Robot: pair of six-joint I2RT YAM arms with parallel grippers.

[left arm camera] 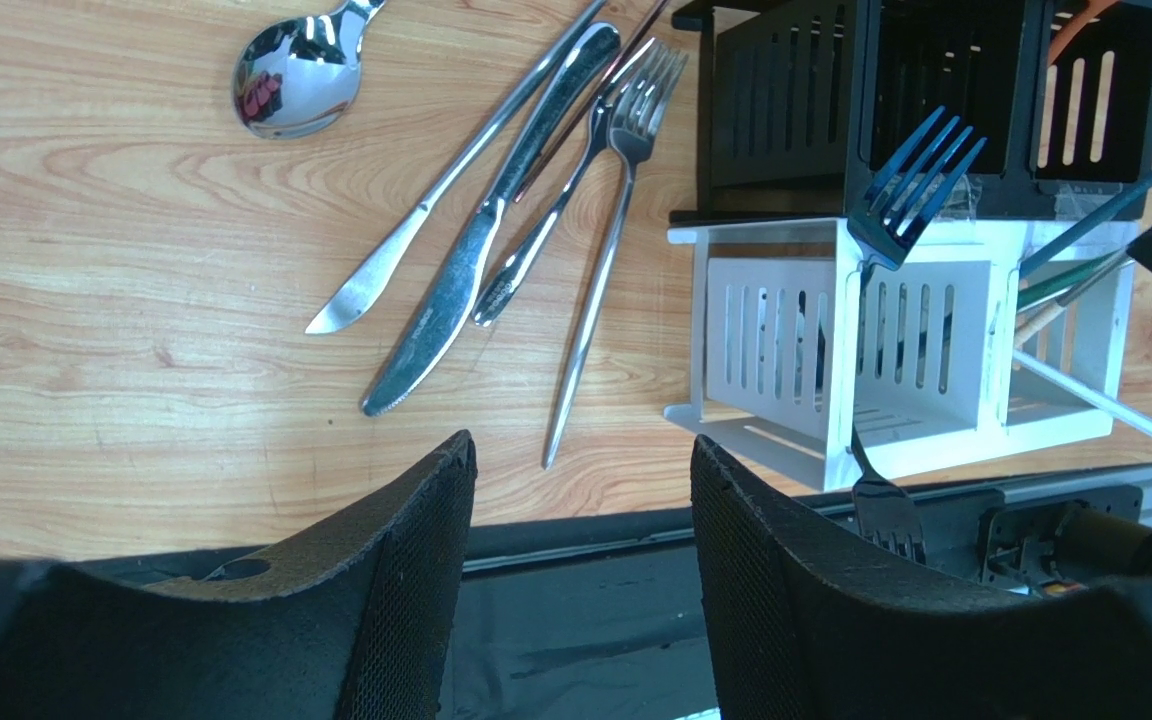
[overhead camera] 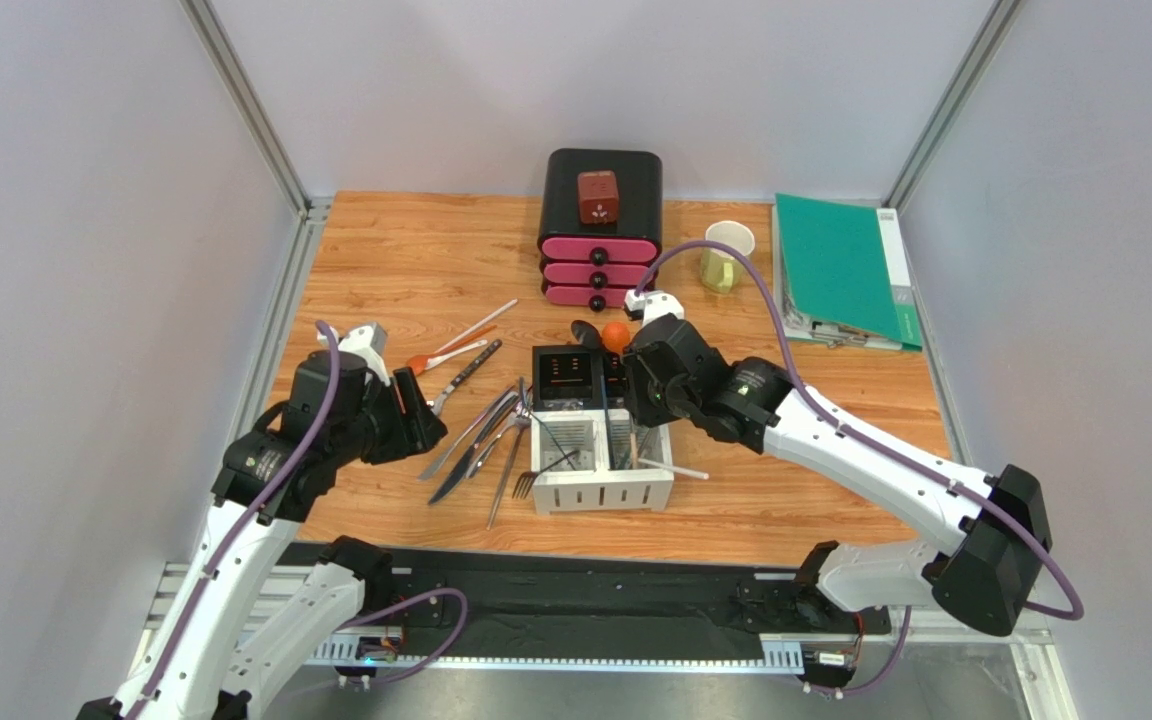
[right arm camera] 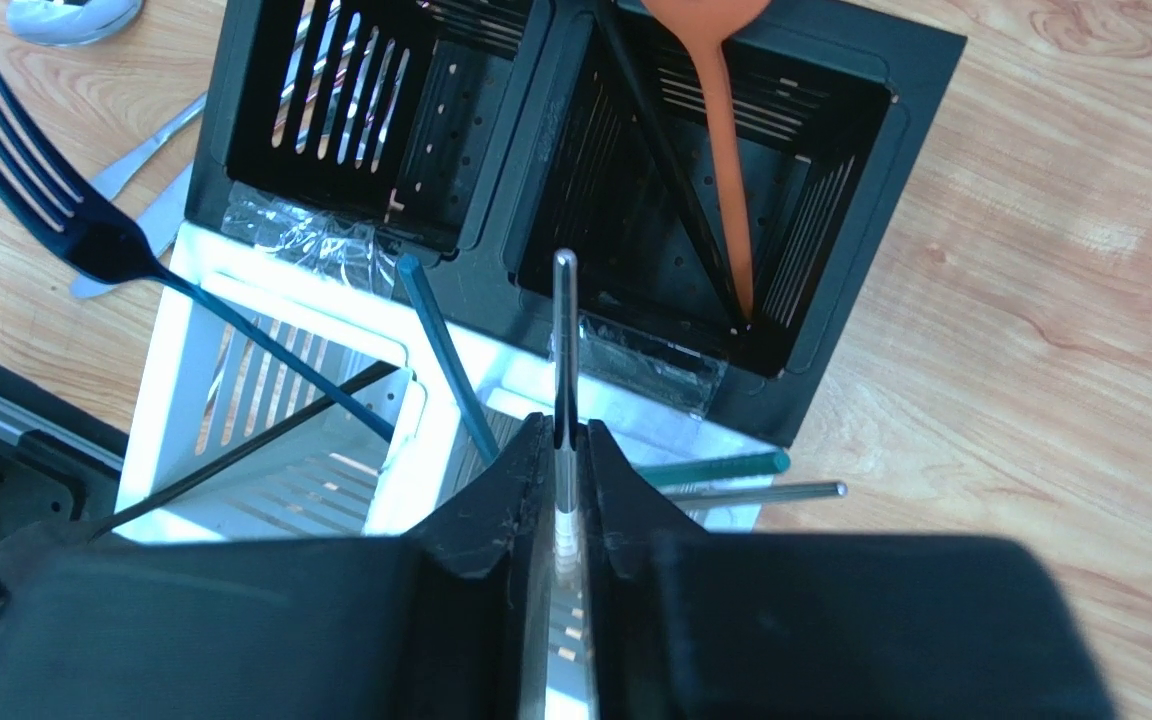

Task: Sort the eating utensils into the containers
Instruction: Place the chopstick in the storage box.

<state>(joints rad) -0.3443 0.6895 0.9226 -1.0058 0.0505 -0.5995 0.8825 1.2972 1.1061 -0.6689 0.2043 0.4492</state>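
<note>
While right fingers [right arm camera: 504, 503] pinch it | utensil [right arm camera: 566, 345]: slim, straight, shiny silver rod

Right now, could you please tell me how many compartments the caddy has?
4: far-left black compartment; far-right black compartment, holding the orange spoon; near-left white compartment, holding the dark fork; near-right white compartment, partly hidden by the right end effector. None fully hidden.
</note>
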